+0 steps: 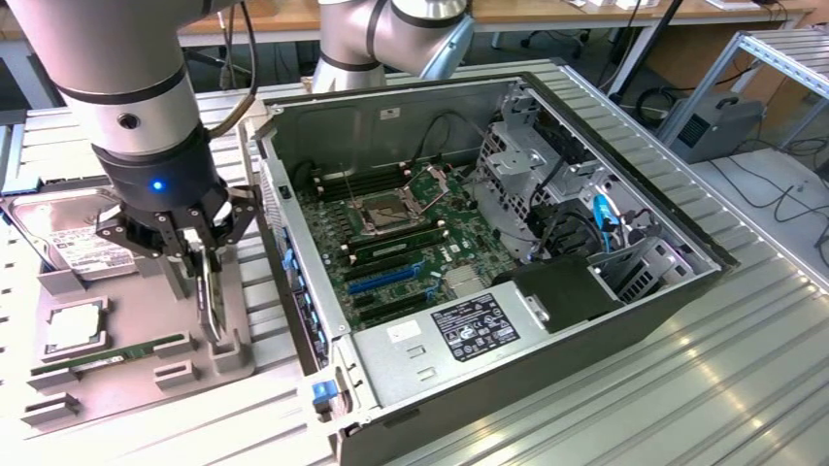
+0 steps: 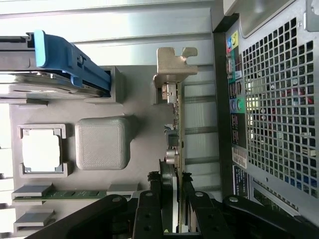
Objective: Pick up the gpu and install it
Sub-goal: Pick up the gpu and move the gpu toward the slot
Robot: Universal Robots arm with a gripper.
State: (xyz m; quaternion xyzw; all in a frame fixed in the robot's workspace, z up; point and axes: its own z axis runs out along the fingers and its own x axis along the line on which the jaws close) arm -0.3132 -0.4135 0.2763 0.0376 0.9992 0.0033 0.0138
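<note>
The gripper is closed onto the gpu. In the wrist view its dark fingers stand on either side of the card's thin top edge and press against both faces, so the gripper reads as clamped on the card rather than standing apart.

The gpu sits directly beneath the gripper, upright on its long edge. Its long axis runs level, out from between the fingers to the silver bracket at its far end. The grip falls towards the end away from the bracket. I cannot tell whether the lower edge rests in the grey holder tray or is just clear of it.

The card's flat face lies parallel to the perforated rear wall of the computer case, which is just beside the gripper on the exterior view's right. Inside the open case, farther out on that side, the motherboard lies flat with its blue expansion slot showing.

On the gripper's other side the tray carries a processor and a narrow RAM stick. A hard drive lies farther off.
</note>
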